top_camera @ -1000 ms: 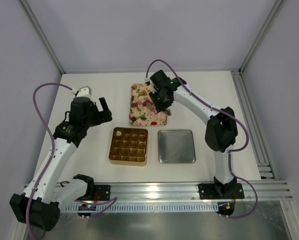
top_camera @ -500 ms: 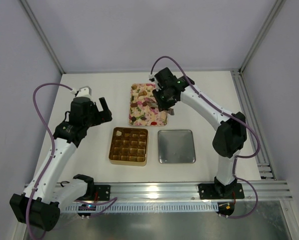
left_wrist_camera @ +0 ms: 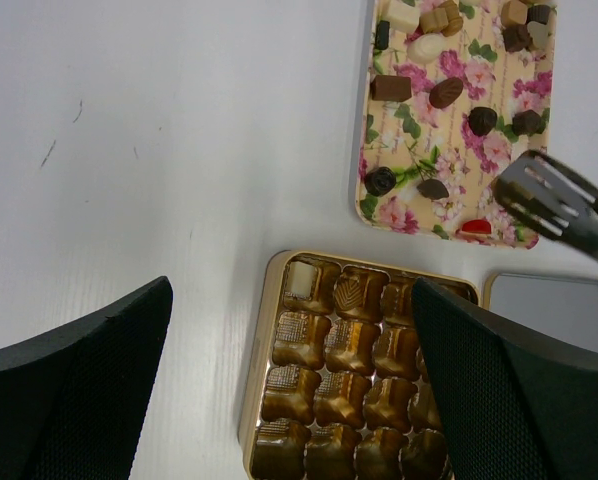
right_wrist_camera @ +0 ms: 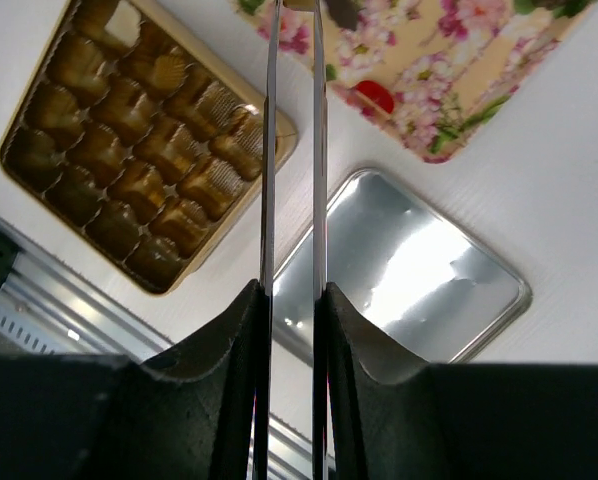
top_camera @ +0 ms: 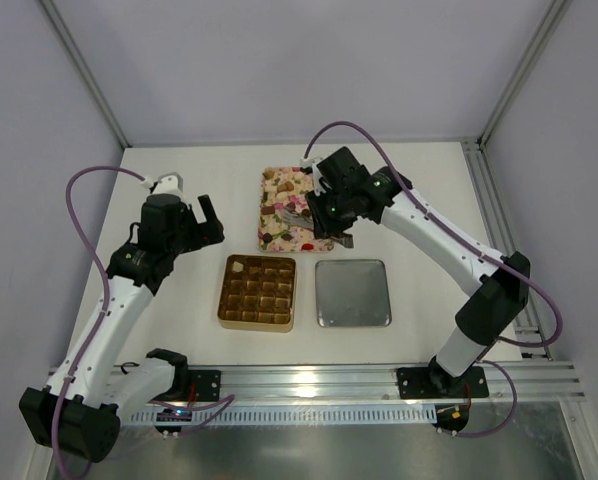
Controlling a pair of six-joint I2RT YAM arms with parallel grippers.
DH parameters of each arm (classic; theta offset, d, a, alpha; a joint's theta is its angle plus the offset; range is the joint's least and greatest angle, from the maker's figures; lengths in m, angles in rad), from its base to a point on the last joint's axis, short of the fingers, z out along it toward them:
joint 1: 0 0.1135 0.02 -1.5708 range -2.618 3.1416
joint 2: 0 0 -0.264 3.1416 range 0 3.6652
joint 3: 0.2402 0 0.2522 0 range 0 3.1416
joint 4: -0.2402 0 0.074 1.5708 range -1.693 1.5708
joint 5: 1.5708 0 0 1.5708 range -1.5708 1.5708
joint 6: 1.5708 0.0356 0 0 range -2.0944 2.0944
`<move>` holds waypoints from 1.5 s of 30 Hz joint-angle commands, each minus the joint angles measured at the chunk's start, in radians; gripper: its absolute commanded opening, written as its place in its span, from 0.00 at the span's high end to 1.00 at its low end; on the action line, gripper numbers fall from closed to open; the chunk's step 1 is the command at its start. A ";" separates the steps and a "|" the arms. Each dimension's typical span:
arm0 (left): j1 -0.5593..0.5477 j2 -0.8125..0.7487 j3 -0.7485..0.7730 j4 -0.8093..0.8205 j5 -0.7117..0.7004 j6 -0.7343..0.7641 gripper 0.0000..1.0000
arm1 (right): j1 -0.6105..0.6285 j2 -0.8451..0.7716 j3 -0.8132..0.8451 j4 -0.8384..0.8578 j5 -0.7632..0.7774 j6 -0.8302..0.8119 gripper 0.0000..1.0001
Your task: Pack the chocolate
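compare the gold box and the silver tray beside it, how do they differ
The gold box is divided into a brown grid of cells; the silver tray has a plain, shiny, flat floor. The gold box holds one cream-white chocolate in a corner cell and a caramel-brown one beside it; the silver tray holds nothing. Both are squarish with rounded corners, side by side.

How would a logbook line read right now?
left gripper: open, hovering | right gripper: shut on metal tongs over pink flowered tray | gold square box: one cream-white and one caramel-brown chocolate packed
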 commanded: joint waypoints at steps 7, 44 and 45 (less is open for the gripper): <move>0.001 -0.013 0.002 0.008 0.000 0.000 0.00 | 0.200 -0.087 -0.085 0.037 0.002 0.086 0.74; 0.001 -0.016 0.002 0.008 -0.009 0.000 0.00 | 0.172 -0.079 -0.042 0.008 0.115 0.077 0.58; 0.001 -0.016 0.000 0.008 -0.009 -0.001 0.00 | 0.159 -0.080 -0.033 0.005 0.118 0.074 0.58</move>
